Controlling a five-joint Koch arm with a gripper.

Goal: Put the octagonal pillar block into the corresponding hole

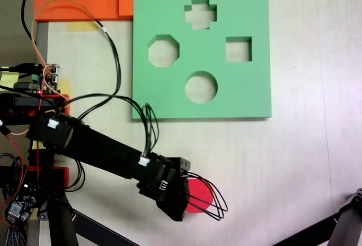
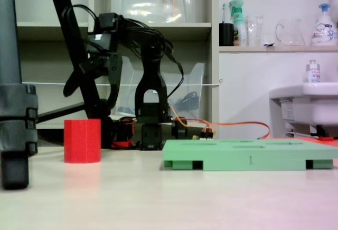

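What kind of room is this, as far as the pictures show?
Probably a lab or workshop corner: a sink, a shelf holding bottles and a glass jug, and bare circuit boards with loose wires.

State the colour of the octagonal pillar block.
Bright red; the octagonal pillar block shows best in a fixed view from table level.
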